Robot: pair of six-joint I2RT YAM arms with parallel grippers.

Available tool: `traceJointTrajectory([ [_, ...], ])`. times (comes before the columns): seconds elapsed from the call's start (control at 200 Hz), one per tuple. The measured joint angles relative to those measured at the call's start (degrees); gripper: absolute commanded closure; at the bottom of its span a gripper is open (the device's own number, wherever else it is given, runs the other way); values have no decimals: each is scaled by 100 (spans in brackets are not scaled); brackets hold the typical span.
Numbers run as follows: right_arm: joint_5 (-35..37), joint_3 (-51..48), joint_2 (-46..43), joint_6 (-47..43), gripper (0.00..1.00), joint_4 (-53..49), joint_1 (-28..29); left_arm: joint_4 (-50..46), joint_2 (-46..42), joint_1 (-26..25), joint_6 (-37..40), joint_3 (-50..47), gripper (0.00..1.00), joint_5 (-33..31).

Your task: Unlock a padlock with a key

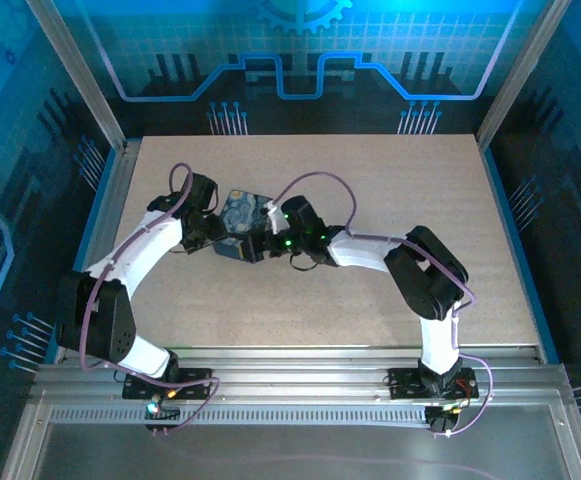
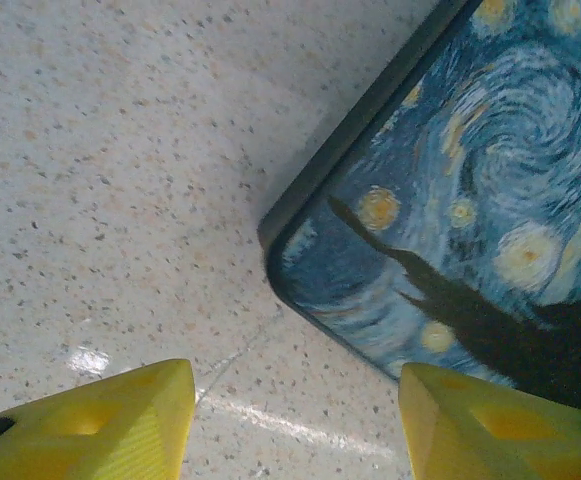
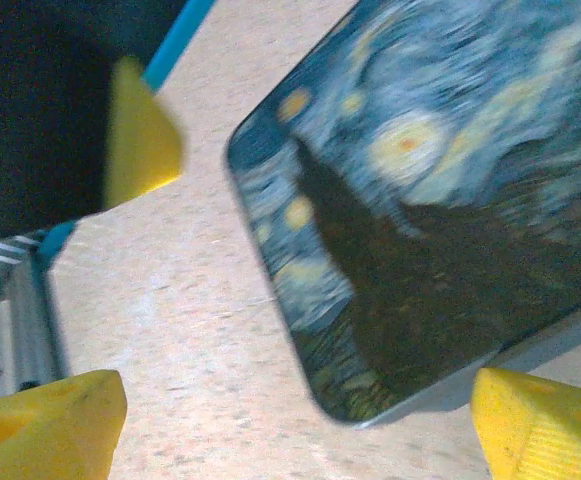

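both claws open beside the tin

over the table (image 1: 390, 300), left gripper (image 2: 295, 425) with yellow fingers apart, holding nothing, just before a corner of the starry-night tin (image 2: 470, 200). right gripper (image 3: 295, 420) spread wide at the tin's other side, also empty. place of padlock and key: cannot tell.

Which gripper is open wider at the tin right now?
The right gripper: its yellow tips sit at both bottom corners of its wrist view, the tin's corner between them. The left gripper's tips stand closer together.
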Motion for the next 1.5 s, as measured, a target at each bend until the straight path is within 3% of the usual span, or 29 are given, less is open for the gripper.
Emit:
traceJointTrajectory([
  [0.075,-37,-4,9,83,10,48,118,109,0,61,-37,-39,42,-173],
  [0.14,17,-66,-50,81,7,46,107,280,-52,144,-52,-151,35,-387],
  [0.155,26,-98,-76,68,6,28,96,319,-76,164,-48,-186,30,-433],
  [0.185,70,-195,-173,15,5,-22,52,424,-133,205,-63,-271,4,-553],
  [0.205,129,-267,-264,-24,3,-76,13,509,-195,236,-37,-350,1,-669],
  [0.385,745,-957,-1609,-765,0,-881,-498,1532,-813,313,96,-1193,1,-1615],
  [0.48,1056,-1316,-2494,-1137,0,-1099,-1021,2603,-1021,313,476,-1886,1,-1902],
  [0.735,2262,-2658,-4079,-1987,0,-1344,-2557,5184,-1443,339,1941,-3541,1,-1978],
  [0.88,2424,-3421,-4481,-2166,0,-1241,-3438,6450,-1513,343,2568,-4054,1,-1858],
  [0.975,2520,-3788,-4669,-2216,0,-1069,-3908,7298,-1340,350,2839,-4393,1,-1587],
  [1.131,2889,-4181,-4625,-2406,0,-225,-3987,8247,-789,352,3327,-4505,1,-1032],
  [1.401,3069,-4489,-3497,-2881,0,1377,-3812,10032,234,566,3591,-4662,1,-634],
  [1.501,3106,-4498,-3021,-3104,0,2114,-3716,10107,286,601,3576,-4645,1,-601],
])
